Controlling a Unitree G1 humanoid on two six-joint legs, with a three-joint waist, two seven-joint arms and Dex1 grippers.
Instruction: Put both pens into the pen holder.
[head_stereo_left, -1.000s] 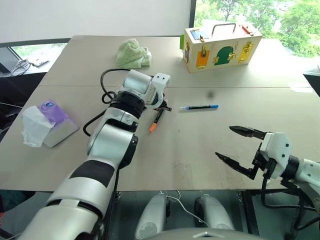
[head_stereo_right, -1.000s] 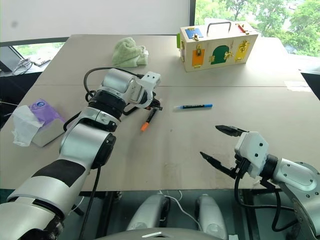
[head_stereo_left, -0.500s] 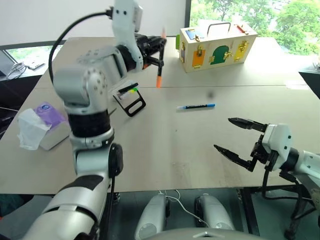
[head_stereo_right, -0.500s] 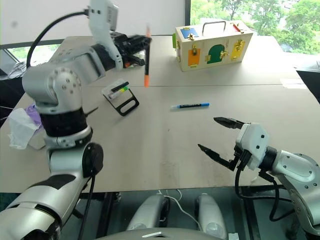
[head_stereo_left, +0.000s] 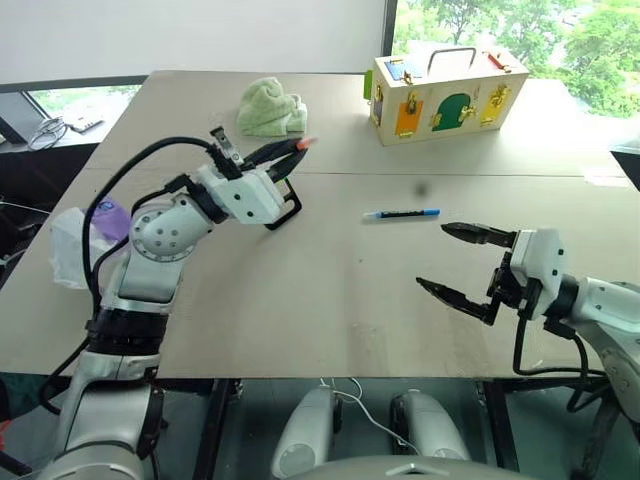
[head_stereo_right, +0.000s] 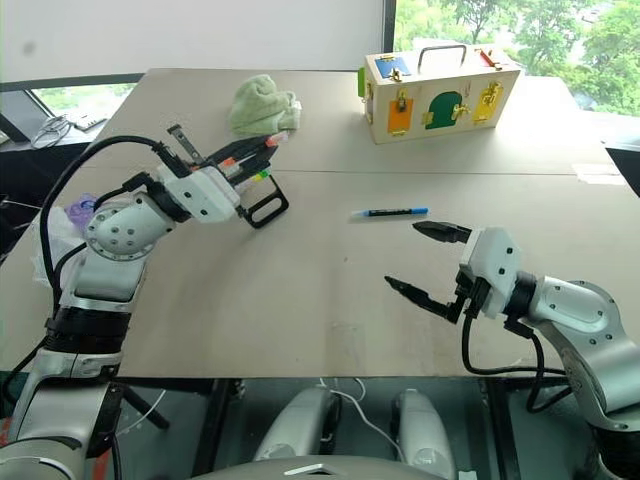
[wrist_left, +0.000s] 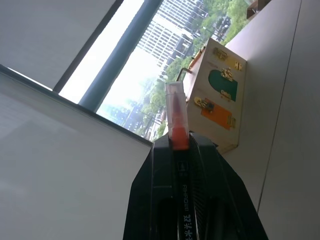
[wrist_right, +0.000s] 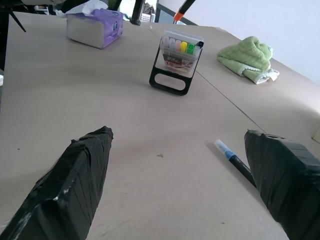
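L gripper (head_stereo_left: 282, 153) fingers clamped on orange-ended pen (head_stereo_left: 290, 149), held above table (head_stereo_left: 330, 300), over pen holder (wrist_right: 176, 60). R gripper (head_stereo_left: 462, 262) fingers wide apart, nothing in them, low over table. Blue-ended pen (head_stereo_left: 400, 214) lies flat near R gripper, well apart from holder.

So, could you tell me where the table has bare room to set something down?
Bare: the near stretch between pen holder and right gripper, and beyond the blue pen toward the wooden box. Crowded: around the holder, where the left gripper holds the orange pen.
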